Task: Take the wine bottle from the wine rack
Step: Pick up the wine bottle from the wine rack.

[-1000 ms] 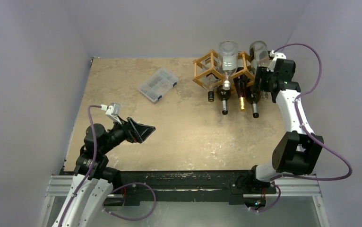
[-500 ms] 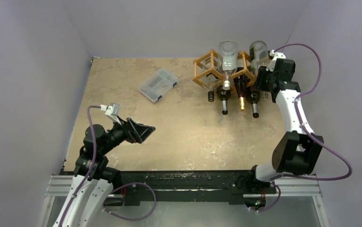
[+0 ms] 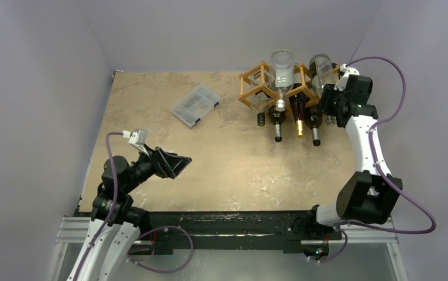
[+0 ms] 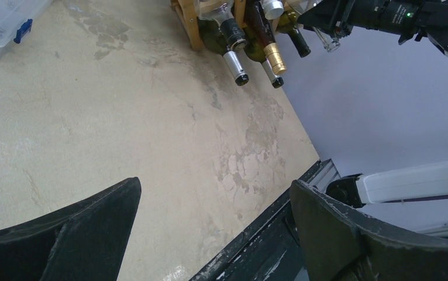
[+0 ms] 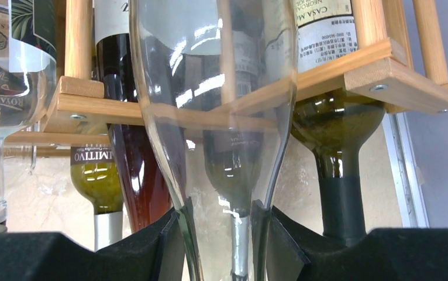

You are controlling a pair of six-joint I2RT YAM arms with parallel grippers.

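Right gripper (image 5: 220, 234) is pinched tight on the neck of the clear wine bottle (image 5: 210, 88), whose body runs straight away from the fingers, up into the wine rack (image 5: 385, 76) at its right end. Left gripper (image 4: 216, 216) gapes wide and empty, well apart from it, so the right arm looks the one to pull neck-first.

Desk (image 3: 227, 170): flat rectangular top, beige w/ mottled stone-look finish and paler blotches toward the near-right. Grey walls close in on the left, back and right. A black rail (image 3: 233, 222) runs along the near edge.

Directly on it, two items, well apart:
- clear plastic compartment box w/ blue latches (image 3: 195, 104), lid shut, set at an angle, back-centre.
- light-brown wooden-rod lattice wine rack (image 4: 192, 26), back-right, near the rear wall.
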